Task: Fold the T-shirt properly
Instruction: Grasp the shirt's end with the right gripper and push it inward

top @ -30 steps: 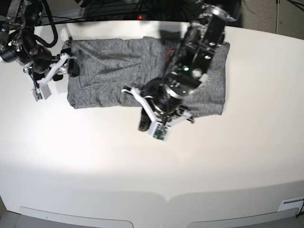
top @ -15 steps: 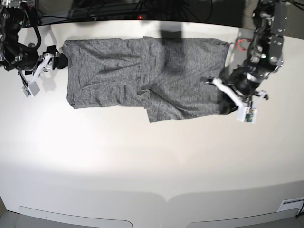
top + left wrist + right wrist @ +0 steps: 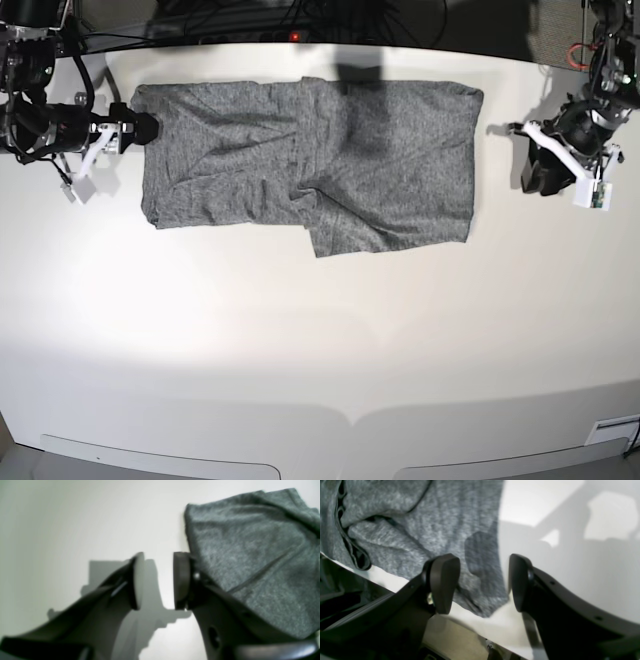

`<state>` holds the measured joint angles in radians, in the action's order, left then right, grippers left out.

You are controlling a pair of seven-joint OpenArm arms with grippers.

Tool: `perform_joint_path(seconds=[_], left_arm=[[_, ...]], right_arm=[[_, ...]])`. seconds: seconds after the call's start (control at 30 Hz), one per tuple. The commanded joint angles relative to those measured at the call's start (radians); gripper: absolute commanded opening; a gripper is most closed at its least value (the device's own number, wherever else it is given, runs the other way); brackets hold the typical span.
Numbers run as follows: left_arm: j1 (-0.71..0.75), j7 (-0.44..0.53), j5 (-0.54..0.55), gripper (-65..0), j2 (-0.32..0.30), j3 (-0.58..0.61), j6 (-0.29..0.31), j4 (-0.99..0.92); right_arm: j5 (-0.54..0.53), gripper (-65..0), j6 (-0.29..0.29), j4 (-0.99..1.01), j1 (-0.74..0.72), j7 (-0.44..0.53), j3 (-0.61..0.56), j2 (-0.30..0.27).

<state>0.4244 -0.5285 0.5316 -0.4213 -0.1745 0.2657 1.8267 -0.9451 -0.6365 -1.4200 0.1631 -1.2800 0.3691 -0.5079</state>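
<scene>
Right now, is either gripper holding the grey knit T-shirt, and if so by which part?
Nothing is held. The left gripper is open over bare table beside the grey knit T-shirt; the right gripper is open at its edge.

Robot lab, white table [image 3: 300,330], cables [image 3: 250,25]

I see the T-shirt [image 3: 300,165] as soft heather-grey knit cloth, matt and slightly fuzzy. The table [image 3: 320,340] looks smooth white with a faint sheen. Both grippers' pads [image 3: 443,582] look like matt black plastic.
</scene>
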Motion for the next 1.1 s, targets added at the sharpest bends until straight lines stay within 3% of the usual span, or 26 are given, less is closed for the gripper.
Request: perform_joint_path(seconds=[0.0,0.47,0.63,0.9,1.07], left_arm=[[-0.002,0.018,0.007,-43.9,-0.014,-0.01,0.001,0.02],[0.006,-0.029,-0.015,-43.9,-0.014,-0.01,0.001,0.02],[0.006,-0.03,-0.027,-43.9,-0.014,-0.01,0.001,0.02],[0.006,-0.055,-0.118,-43.9,-0.014,-0.01,0.0,0.02],[0.009,-0.055,-0.123,-43.9,-0.014,-0.01,0.001,0.019]], right_arm=[[-0.005,-29.4,-0.003,-0.013,-0.008,0.001,-0.018,-0.015],[-0.005,-29.4,0.018,-0.013,-0.008,0.089,-0.243,-0.014],[0.025,-29.6,0.023,-0.013,-0.008,0.143,-0.254,0.032],[0.196,-65.0,0.023,-0.013,-0.008,0.235,-0.253,0.104],[0.232,-65.0,0.023,-0.013,-0.008,0.252,-0.215,0.092]])
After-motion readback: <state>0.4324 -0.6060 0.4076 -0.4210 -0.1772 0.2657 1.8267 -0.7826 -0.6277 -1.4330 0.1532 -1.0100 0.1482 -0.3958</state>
